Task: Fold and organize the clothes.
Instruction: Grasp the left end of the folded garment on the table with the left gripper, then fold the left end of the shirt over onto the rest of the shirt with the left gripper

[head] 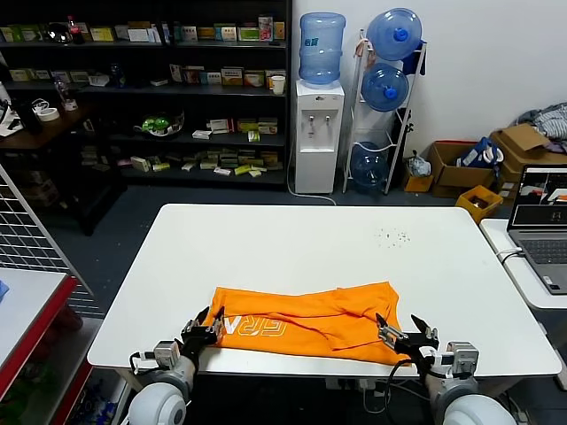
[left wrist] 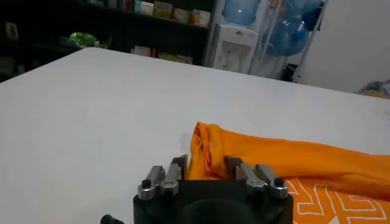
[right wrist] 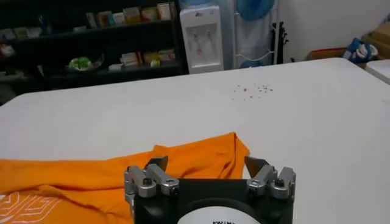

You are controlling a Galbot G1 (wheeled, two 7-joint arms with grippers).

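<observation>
the bright orange short-sleeved cotton t-shirt [head: 306,321] lies crumpled into a long band across the near part of the white rectangular table [head: 301,248], close to the edge nearest the robot; white block lettering [head: 257,328] shows on its left portion, and the cloth is bunched and creased toward its right end; in the left wrist view the same shirt [left wrist: 292,161] ends in a rolled, folded corner, with the white lettering [left wrist: 332,204] beside it

the left gripper [head: 211,328] sits low at the near left end of the shirt; in the left wrist view its fingers [left wrist: 177,170] stand on either side of the rolled orange corner, with the cloth between them; whether they actually pinch the fabric i cannot tell

the right gripper [head: 406,329] sits at the near right end of the shirt, its jaws spread wide; in the right wrist view the fingertips [right wrist: 157,164] stand well apart just over the orange cloth [right wrist: 122,173], nothing clamped between them

beyond the table stand a white water dispenser with a blue bottle on top [head: 319,111], dark shelving filled with small boxes [head: 151,88], and a rack of blue water bottles [head: 387,88]; an open laptop [head: 542,221] rests on a side table to the right; a scatter of small dark specks [head: 392,236] marks the far right of the tabletop
</observation>
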